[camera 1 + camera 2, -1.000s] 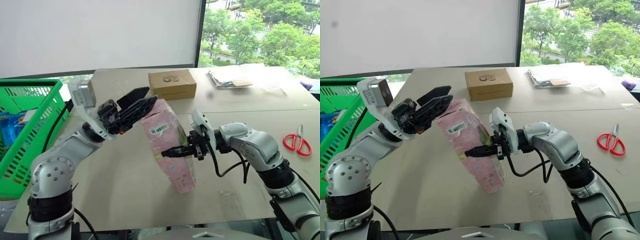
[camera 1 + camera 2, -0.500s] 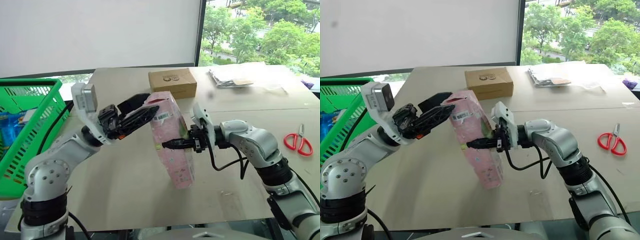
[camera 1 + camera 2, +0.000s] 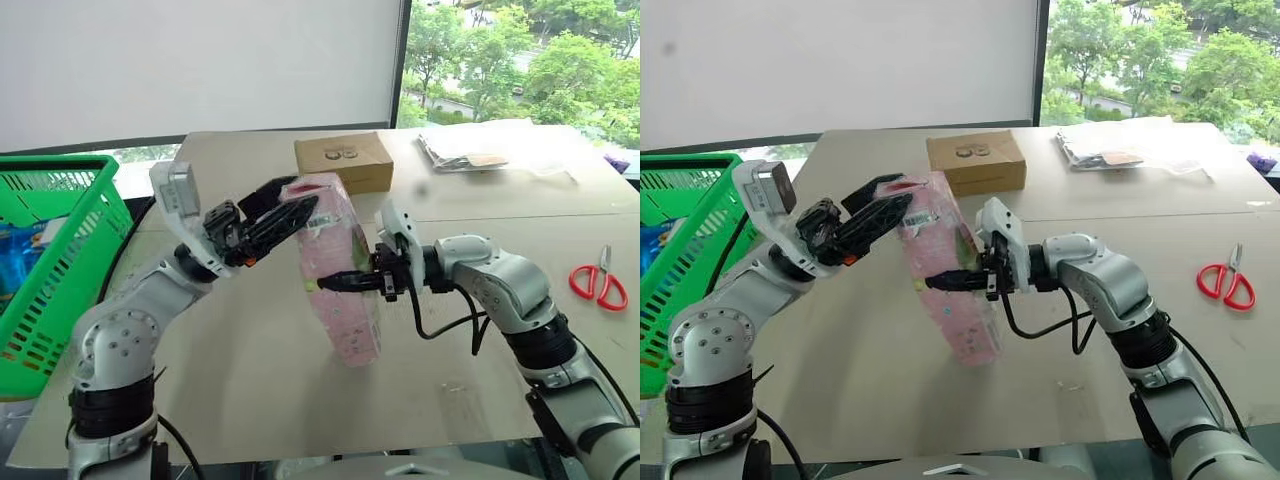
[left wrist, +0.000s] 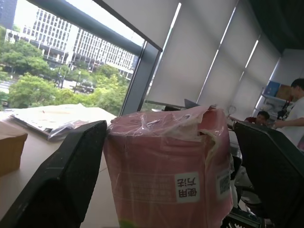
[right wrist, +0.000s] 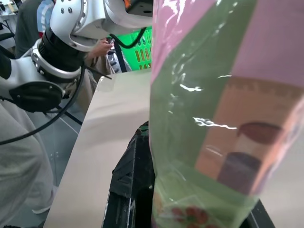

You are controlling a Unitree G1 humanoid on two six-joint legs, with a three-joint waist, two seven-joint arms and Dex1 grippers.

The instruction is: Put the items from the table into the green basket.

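Holding the pink carton mid-body, the right gripper has its fingers pinched on it; the right wrist view shows the wrap pressed right against a black finger. Carton stands tilted, top leaning toward the robot's left, bottom end at the table or just above it; contact can't be told.

Left gripper is at the carton's top end, fingers spread wide. In the left wrist view the two black fingers flank the top on both sides with a gap to each, so no grip there.

Brown box sits on the table behind the carton, well apart from both grippers. Scissors lie flat near the table's right edge, red handles toward the robot, blades pointing away. A flat clear-wrapped packet lies at the far right, beyond the seam.

Green basket stands off the table's left edge, beside the left arm. Something blue shows inside it through the slots; can't tell what it is.

A person shows in the background of the left wrist view, and a hand near the basket in the right wrist view.
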